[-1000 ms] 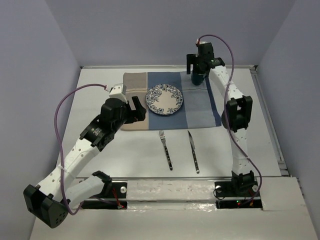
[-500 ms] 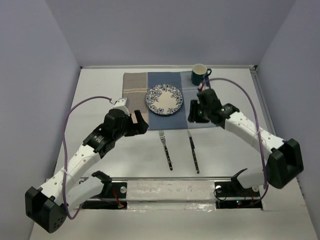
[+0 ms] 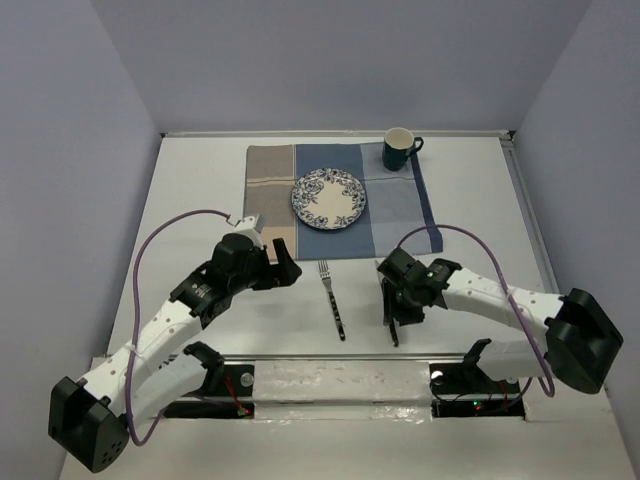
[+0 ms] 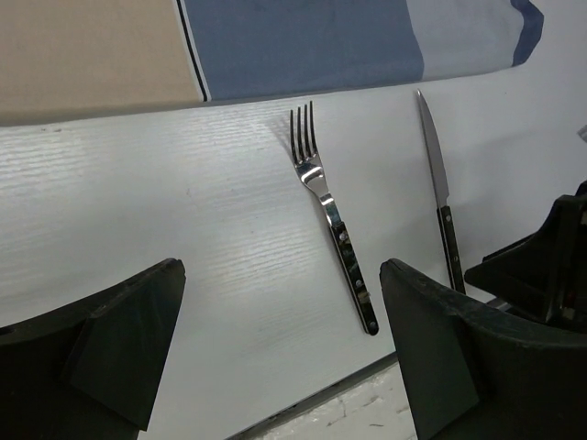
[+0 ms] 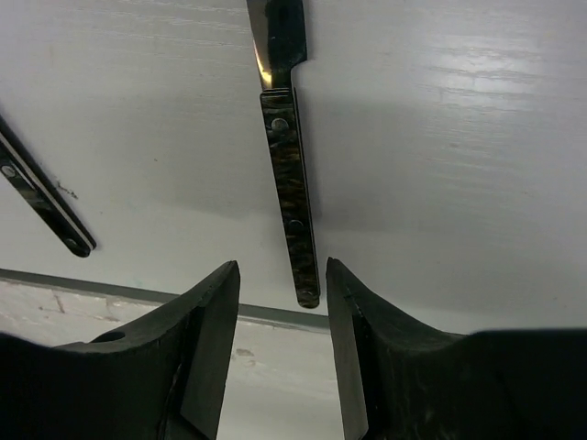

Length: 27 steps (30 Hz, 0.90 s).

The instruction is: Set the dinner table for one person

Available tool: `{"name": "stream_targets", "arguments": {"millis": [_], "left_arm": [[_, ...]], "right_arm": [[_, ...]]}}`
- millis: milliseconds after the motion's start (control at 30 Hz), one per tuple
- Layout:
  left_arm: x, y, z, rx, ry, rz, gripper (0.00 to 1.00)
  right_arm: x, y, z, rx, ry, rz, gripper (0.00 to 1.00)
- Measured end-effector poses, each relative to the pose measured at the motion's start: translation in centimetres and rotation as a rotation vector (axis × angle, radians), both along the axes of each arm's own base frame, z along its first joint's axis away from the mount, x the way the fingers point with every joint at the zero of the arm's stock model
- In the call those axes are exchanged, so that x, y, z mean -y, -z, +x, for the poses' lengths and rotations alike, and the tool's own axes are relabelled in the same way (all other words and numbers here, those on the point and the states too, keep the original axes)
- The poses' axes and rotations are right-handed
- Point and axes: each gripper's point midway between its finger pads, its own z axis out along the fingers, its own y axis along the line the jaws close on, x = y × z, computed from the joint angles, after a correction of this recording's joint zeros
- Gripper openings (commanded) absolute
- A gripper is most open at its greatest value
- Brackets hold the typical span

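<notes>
A large flat white matte table (image 3: 200, 200) is filling the view under both arms, and it is carrying everything for the place setting. A blue-and-beige striped cloth mat (image 3: 395, 215) is lying spread at its far middle. A round white plate with a blue floral pattern (image 3: 328, 198) is sitting on the middle of the mat, and a dark green mug with a pale inside (image 3: 399, 149) is standing at the mat's far right corner. That part of the setting is looking done. A steel fork with a dark riveted handle (image 3: 332, 297) and a steel knife with a matching dark handle (image 5: 287, 165) are lying side by side on the bare table just near of the mat, fork on the left and tips pointing far. Neither is flanking the plate yet. The right hand (image 3: 397, 300) is hanging low over the knife, partly open and gripping nothing, with a finger on each side of the handle and a gap showing on both sides. The left hand (image 3: 280, 265) is hovering left of the fork, spread wide and empty. Judging from this, the cutlery is what is left: probably the knife going to the right of the plate and the fork to its left.
</notes>
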Motion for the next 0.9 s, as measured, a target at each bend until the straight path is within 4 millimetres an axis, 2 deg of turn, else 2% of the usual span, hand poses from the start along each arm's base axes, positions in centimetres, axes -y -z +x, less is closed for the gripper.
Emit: {"name": "stream_targets", "arguments": {"millis": [200, 267, 300, 333, 500, 633, 700, 767, 800, 833, 867, 900], "left_arm": [[0.0, 0.3, -0.6, -0.015, -0.013, -0.031, 0.99], [0.0, 0.0, -0.8, -0.01, -0.019, -0.047, 0.98], [-0.1, -0.1, -0.8, -0.006, -0.02, -0.052, 0.98], [-0.1, -0.3, -0.8, -0.003, -0.023, -0.059, 0.98], [0.0, -0.3, -0.9, -0.007, -0.026, -0.067, 0.98], [0.0, -0.3, -0.9, -0.011, -0.028, -0.069, 0.98], [0.1, -0.1, -0.9, -0.018, -0.03, -0.067, 0.98], [0.1, 0.2, -0.9, -0.028, -0.032, -0.063, 0.98], [0.1, 0.2, -0.9, -0.031, -0.031, -0.062, 0.98], [0.1, 0.4, -0.9, -0.036, -0.032, -0.06, 0.98], [0.1, 0.5, -0.8, -0.039, -0.034, -0.058, 0.98], [0.2, 0.5, -0.8, -0.042, -0.036, -0.059, 0.98]], "right_arm": [[-0.5, 2.6, -0.7, -0.055, -0.006, -0.076, 0.43], [-0.4, 3.2, -0.7, -0.063, 0.0, -0.097, 0.28], [-0.4, 3.2, -0.6, -0.06, 0.004, -0.097, 0.16], [-0.4, 3.2, -0.6, -0.06, 0.004, -0.098, 0.0], [-0.6, 2.8, -0.6, -0.046, -0.008, -0.115, 0.0], [-1.8, -0.7, 0.2, 0.003, -0.031, -0.097, 0.0], [-3.0, -3.9, 2.1, 0.078, -0.04, -0.053, 0.0], [-3.7, -7.1, 5.3, 0.171, -0.043, -0.019, 0.0], [-3.7, -7.5, 6.1, 0.186, -0.048, -0.016, 0.0], [-3.4, -8.6, 8.7, 0.228, -0.026, -0.015, 0.0], [-3.0, -9.0, 10.2, 0.243, -0.026, -0.03, 0.0], [-2.3, -9.7, 13.2, 0.269, -0.017, -0.051, 0.0]]}}
